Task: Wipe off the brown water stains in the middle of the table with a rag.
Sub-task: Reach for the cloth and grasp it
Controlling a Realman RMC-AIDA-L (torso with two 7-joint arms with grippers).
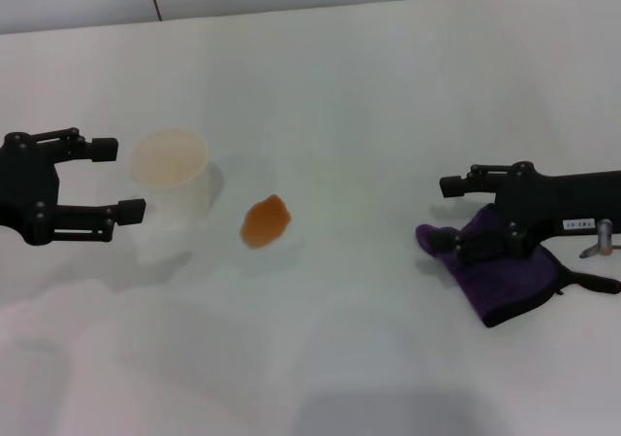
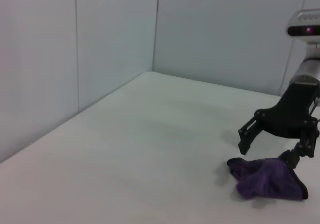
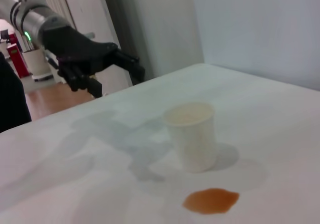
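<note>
The orange-brown water stain (image 1: 265,221) lies on the white table (image 1: 369,86), just right of a white paper cup; it also shows in the right wrist view (image 3: 211,200). The dark purple rag (image 1: 505,276) lies crumpled on the table at the right, and shows in the left wrist view (image 2: 270,178). My right gripper (image 1: 454,218) is open right at the rag, its lower finger above the cloth and its upper finger clear of it; it also shows in the left wrist view (image 2: 266,151). My left gripper (image 1: 116,179) is open and empty, just left of the cup.
A white paper cup (image 1: 173,169) stands upright between my left gripper and the stain, close to both; it also shows in the right wrist view (image 3: 191,134). A grey wall runs along the table's far edge.
</note>
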